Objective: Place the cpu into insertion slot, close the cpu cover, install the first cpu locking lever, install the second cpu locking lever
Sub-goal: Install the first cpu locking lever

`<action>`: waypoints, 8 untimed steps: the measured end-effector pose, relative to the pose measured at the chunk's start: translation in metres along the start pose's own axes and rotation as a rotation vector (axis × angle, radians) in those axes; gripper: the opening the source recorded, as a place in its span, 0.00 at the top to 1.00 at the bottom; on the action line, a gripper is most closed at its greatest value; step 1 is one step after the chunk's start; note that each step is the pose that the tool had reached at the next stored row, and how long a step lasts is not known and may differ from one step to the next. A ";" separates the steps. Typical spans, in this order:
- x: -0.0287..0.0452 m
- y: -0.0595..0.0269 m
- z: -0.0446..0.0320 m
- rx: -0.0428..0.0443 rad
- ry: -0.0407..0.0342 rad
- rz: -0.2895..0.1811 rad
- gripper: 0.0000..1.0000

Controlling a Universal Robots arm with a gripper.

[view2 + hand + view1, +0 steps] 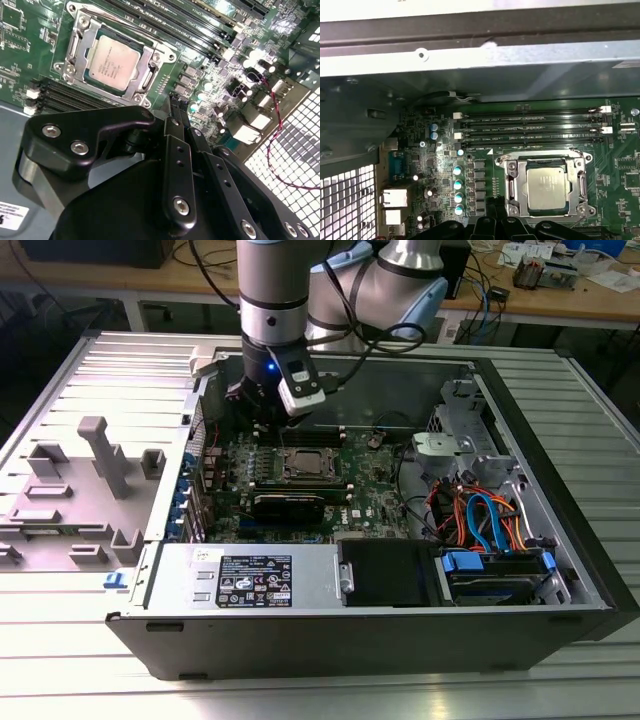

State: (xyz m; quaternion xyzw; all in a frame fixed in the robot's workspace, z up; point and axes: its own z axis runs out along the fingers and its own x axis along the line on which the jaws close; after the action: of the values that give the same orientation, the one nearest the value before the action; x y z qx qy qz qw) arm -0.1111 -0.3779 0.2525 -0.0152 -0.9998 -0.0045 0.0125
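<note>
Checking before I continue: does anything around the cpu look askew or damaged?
Nothing stands out: the cpu lies flat and square, and the cover sits down around it evenly.

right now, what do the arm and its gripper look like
The arm is silver-grey tubing with pale blue joint caps and a black wrist end showing a small blue light. A white-and-grey camera box is mounted at the wrist, and black cables loop beside it. The gripper is matte black, built of linked bars with silver screw heads.
</note>
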 end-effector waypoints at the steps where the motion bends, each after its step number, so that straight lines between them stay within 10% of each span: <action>1: 0.0000 0.0001 0.0000 0.0004 0.0001 -0.018 0.89; 8: 0.0031 0.0070 0.0004 0.0015 0.0005 -0.059 0.89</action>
State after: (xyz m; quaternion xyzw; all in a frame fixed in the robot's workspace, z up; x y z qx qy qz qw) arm -0.1140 -0.3707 0.2522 0.0141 -0.9998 -0.0041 0.0126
